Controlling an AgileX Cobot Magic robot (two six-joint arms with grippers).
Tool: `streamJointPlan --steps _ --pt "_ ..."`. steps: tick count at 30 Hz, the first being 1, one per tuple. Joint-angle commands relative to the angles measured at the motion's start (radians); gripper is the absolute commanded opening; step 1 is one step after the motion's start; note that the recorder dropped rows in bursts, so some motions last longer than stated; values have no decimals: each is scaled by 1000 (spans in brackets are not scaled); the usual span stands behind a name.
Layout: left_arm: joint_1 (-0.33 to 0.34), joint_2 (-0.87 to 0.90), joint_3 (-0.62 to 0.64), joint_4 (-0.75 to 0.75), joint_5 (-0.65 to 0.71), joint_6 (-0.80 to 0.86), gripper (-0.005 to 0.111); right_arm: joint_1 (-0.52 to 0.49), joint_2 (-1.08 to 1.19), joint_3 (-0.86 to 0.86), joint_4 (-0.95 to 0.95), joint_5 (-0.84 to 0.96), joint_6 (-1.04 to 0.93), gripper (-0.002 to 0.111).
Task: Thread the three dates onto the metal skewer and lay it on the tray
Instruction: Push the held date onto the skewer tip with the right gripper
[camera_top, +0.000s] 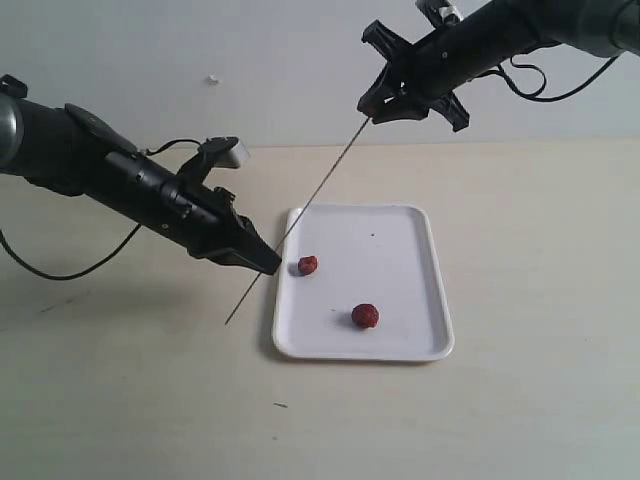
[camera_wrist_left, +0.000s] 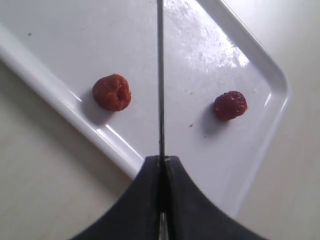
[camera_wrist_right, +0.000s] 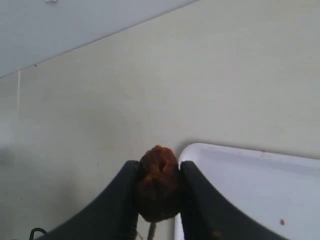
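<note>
My left gripper (camera_top: 268, 262) is shut on the thin metal skewer (camera_top: 318, 192), which slants up from near the table to my right gripper (camera_top: 372, 112). In the left wrist view the skewer (camera_wrist_left: 160, 75) runs out from between the closed jaws over the white tray (camera_wrist_left: 270, 65). My right gripper (camera_wrist_right: 157, 172) is shut on one date (camera_wrist_right: 158, 180), and the skewer's tip shows just beneath that date. Two more dates lie on the tray (camera_top: 430, 290): one (camera_top: 308, 265) near its left side, one (camera_top: 365, 316) near the front. In the left wrist view they are the left date (camera_wrist_left: 112, 92) and the right date (camera_wrist_left: 230, 105).
The tray sits on a pale beige table (camera_top: 520, 410) before a light wall. A black cable (camera_top: 60, 272) trails behind the left arm.
</note>
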Motion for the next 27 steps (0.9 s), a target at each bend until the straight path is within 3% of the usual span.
streamJointPlan --steps 1,27 --pt "-3 3 5 -25 -14 -4 0 -4 -11 5 9 13 -15 27" --pt "-3 3 5 -55 -40 -13 0 -2 -11 5 44 42 -60 27"
